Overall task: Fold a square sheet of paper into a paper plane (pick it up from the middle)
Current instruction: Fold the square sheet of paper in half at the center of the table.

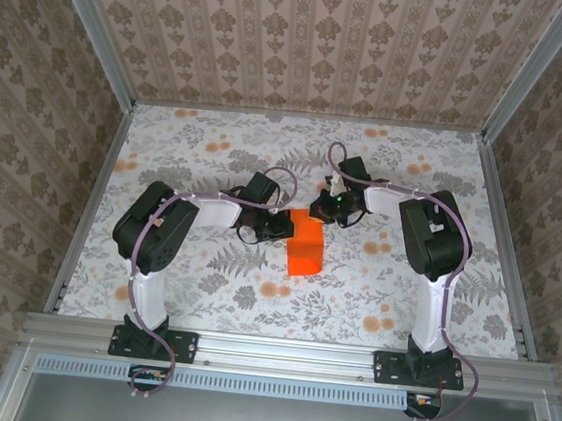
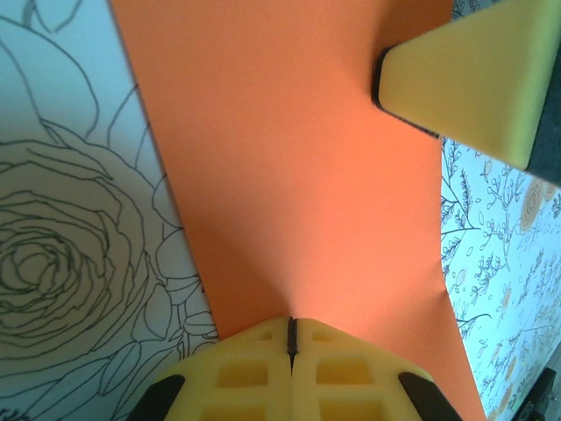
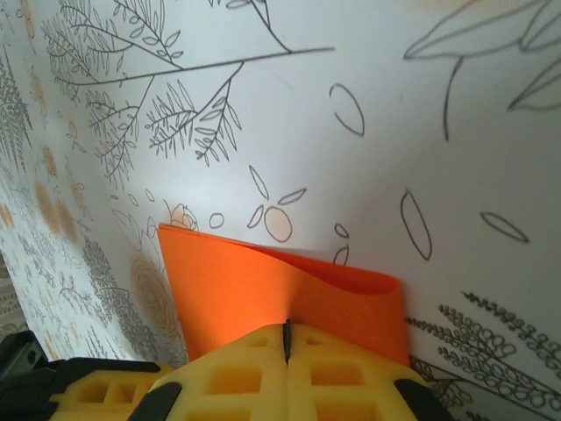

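Note:
The square sheet of paper (image 1: pixel 305 247) is vivid orange and lies doubled over itself at the table's middle. In the right wrist view the sheet of paper (image 3: pixel 263 285) shows two layers, with a rounded fold at its far right. My left gripper (image 1: pixel 282 227) is at the sheet's left edge and my right gripper (image 1: pixel 322 212) is at its far edge. Seen from the left wrist, the left gripper (image 2: pixel 292 323) is shut, pinching the sheet (image 2: pixel 289 175) at its left edge. The right gripper (image 3: pixel 287 326) is likewise shut on the paper. One right finger (image 2: pixel 469 83) rests at the sheet's far corner.
The tablecloth (image 1: pixel 203 283) is white with printed leaves and pale orange flowers. Patterned walls (image 1: pixel 299 41) and metal rails (image 1: pixel 91 201) close in the table on three sides. Both arm bases (image 1: pixel 152 338) sit on the near rail.

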Robot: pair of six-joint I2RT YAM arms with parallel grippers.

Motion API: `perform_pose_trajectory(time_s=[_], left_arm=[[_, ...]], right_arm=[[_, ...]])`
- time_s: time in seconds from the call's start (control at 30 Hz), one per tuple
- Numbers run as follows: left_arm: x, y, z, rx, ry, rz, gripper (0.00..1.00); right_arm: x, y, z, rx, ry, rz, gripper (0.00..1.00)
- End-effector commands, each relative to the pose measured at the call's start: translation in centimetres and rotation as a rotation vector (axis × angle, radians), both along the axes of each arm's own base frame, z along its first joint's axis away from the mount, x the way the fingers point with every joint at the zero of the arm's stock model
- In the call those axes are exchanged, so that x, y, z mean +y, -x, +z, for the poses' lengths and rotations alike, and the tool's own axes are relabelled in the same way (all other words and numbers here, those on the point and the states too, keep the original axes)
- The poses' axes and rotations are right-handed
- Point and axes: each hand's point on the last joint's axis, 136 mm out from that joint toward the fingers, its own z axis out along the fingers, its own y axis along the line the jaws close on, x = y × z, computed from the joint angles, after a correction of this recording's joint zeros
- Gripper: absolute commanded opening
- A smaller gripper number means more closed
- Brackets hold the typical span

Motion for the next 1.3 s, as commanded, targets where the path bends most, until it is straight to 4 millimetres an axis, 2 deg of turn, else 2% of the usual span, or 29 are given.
perform_pose_trajectory(time_s=[0.0,0.17,0.23,0.33,0.43,0.57,0.67,0.77,1.03,1.27], left_arm=[[8.1,7.5,-7.9,0.3,-0.37,0.026,0.0],[8.2,7.7,-8.0,0.302,-0.372,0.027,0.0],[8.2,7.7,-7.9,0.301,-0.369,0.029,0.0],[8.1,7.5,-7.7,0.29,-0.363,0.031,0.0],[7.9,7.2,-7.6,0.282,-0.356,0.03,0.0],[7.7,6.8,-7.3,0.266,-0.354,0.021,0.0],[7.5,6.4,-7.1,0.25,-0.357,0.004,0.0],[7.6,5.6,-6.8,0.229,-0.355,-0.008,0.0],[6.9,3.7,-5.6,0.184,-0.313,-0.038,0.0],[6.9,4.1,-6.1,0.2,-0.32,-0.041,0.0]], right_arm=[[-2.6,-1.9,-1.4,-0.001,0.091,-0.101,0.0],[-6.0,-3.8,-1.4,-0.004,0.128,-0.206,0.0],[-6.4,-3.9,-0.7,-0.01,0.13,-0.201,0.0],[-6.7,-3.1,1.0,-0.033,0.141,-0.179,0.0],[-6.6,-1.3,3.4,-0.059,0.108,-0.168,0.0],[-5.5,2.4,5.3,-0.056,0.05,-0.124,0.0],[-4.0,5.4,5.3,-0.019,0.017,-0.067,0.0],[-2.4,7.5,4.9,0.012,0.001,-0.012,0.0],[1.1,9.1,3.1,0.066,-0.023,0.058,0.0],[1.7,9.6,1.6,0.104,-0.024,0.069,0.0]])
